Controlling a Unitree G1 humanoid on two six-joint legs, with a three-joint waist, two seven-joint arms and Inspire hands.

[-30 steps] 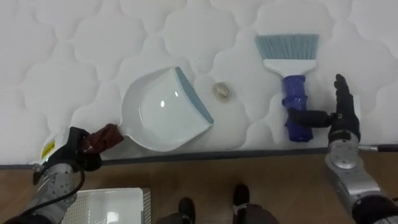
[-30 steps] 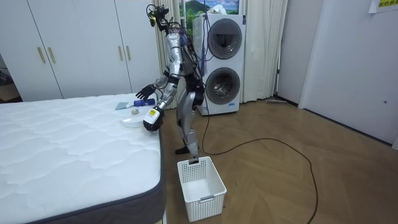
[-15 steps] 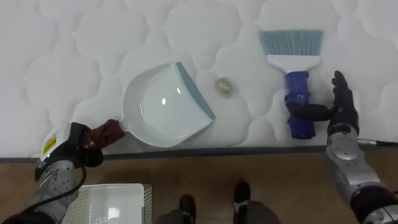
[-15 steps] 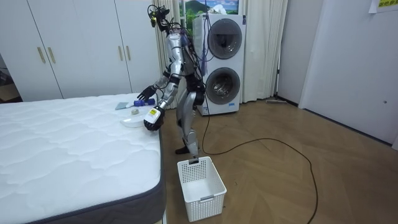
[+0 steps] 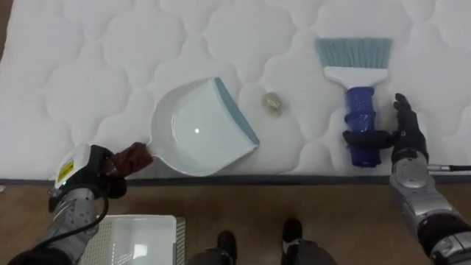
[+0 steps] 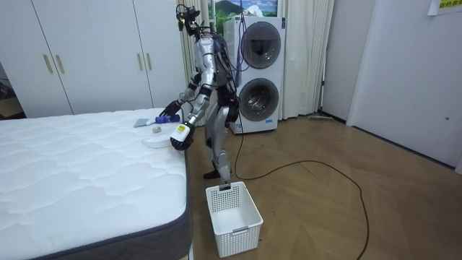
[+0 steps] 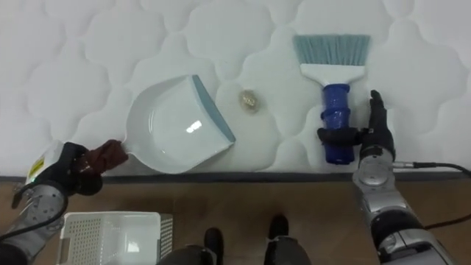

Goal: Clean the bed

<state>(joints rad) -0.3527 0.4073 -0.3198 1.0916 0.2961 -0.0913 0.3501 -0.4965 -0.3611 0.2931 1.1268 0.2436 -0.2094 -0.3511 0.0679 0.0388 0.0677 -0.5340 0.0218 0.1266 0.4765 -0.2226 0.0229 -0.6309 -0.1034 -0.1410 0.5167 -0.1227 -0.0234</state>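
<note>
Left hand (image 5: pixel 96 171), lower left: fist closed on dustpan (image 5: pixel 197 126) handle. Right hand (image 5: pixel 405 138), right edge: fingers straight, thumb across brush (image 5: pixel 358 88) handle. Crumpled scrap (image 5: pixel 273 102) on bed (image 5: pixel 88 59), frame centre, between dustpan and brush.

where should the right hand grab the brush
Grip the brush by its blue handle, coming from the right, where the right hand is open beside it. The handle lies flat, pointing at the edge of the bed, bristles away.
</note>
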